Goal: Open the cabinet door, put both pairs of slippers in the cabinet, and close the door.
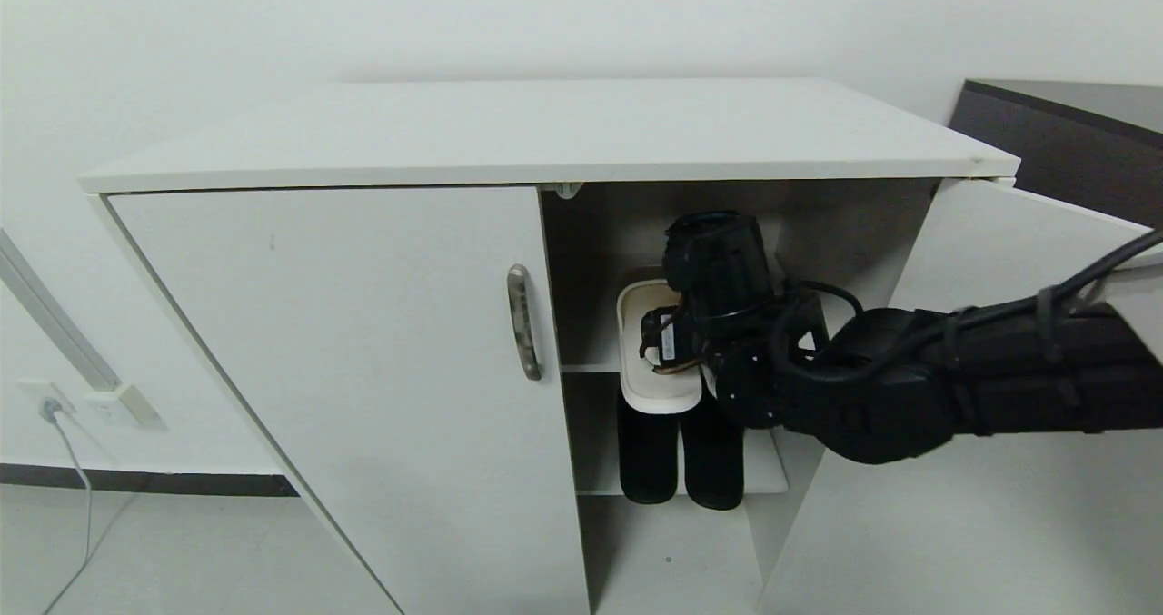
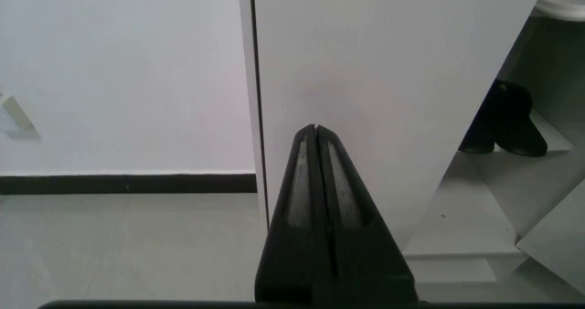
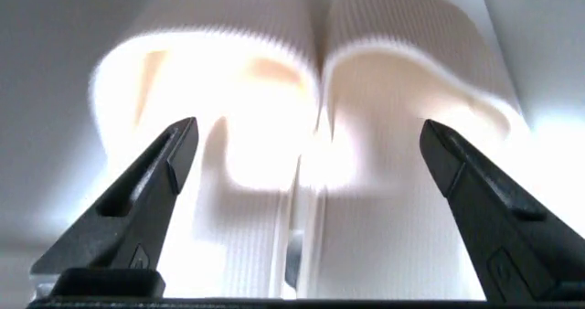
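Right claw (image 3: 309, 131) gapes wide, holding nothing, astride the white slippers (image 1: 656, 395) on the upper shelf (image 1: 589, 367); black slippers (image 1: 681, 461) at six o'clock. Best back straight out, no dragging. Left claw (image 2: 315, 140) closed, empty.

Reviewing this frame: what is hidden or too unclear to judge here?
1. Head view: the right arm covers most of the white slippers, so how they sit on the shelf is hidden.
2. Right wrist view: glare washes out the slippers; whether the open right end effector touches them is unclear.
3. Head view: the closed door hides the left half of the cabinet.
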Robot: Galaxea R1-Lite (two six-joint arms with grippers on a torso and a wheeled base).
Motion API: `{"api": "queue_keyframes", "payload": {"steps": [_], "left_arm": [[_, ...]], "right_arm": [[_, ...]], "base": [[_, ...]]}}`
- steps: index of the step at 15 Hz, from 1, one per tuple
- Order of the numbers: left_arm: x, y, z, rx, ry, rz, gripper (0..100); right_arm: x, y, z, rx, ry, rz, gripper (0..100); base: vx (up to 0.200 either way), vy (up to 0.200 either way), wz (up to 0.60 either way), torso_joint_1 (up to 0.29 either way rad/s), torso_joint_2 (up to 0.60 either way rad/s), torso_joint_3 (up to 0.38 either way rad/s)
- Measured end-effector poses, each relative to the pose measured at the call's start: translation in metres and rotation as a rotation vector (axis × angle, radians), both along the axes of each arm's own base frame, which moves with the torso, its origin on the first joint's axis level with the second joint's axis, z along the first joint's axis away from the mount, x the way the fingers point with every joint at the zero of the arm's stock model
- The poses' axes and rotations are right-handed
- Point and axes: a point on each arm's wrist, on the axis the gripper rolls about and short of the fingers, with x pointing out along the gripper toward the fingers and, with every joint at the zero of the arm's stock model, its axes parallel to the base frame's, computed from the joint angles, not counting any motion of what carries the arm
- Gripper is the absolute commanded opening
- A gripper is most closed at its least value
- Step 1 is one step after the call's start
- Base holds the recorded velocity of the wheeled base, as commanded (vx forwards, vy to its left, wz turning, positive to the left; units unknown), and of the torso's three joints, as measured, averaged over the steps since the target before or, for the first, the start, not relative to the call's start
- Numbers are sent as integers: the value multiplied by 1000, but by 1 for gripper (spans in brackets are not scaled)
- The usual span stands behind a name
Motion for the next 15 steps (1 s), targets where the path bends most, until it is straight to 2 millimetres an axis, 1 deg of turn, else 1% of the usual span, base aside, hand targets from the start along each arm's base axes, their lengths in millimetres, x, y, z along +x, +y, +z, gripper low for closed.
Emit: {"api": "queue_keyframes", "payload": {"steps": [3,5,6,10,11,15], "left_arm": [[0,0,0,0,-1,0,0],[0,0,0,0,0,0,0],[0,0,0,0,0,0,0],[0,0,0,0,0,0,0],[0,0,0,0,0,0,0],[0,0,0,0,-1,0,0]], "right_arm": [[-38,-8,2,9,10,66,100],[-59,-20,3,33,16,135,100],[-69,-28,2,42,29,177,0],[-94,-51,-7,99,21,297,0],[-97,-54,-9,114,14,329,0],[-102,-59,-13,105,27,340,0]], "base": [[0,0,0,0,0,0],[0,0,0,0,0,0],[0,0,0,0,0,0],[0,0,0,0,0,0],[0,0,0,0,0,0],[0,0,0,0,0,0]]}}
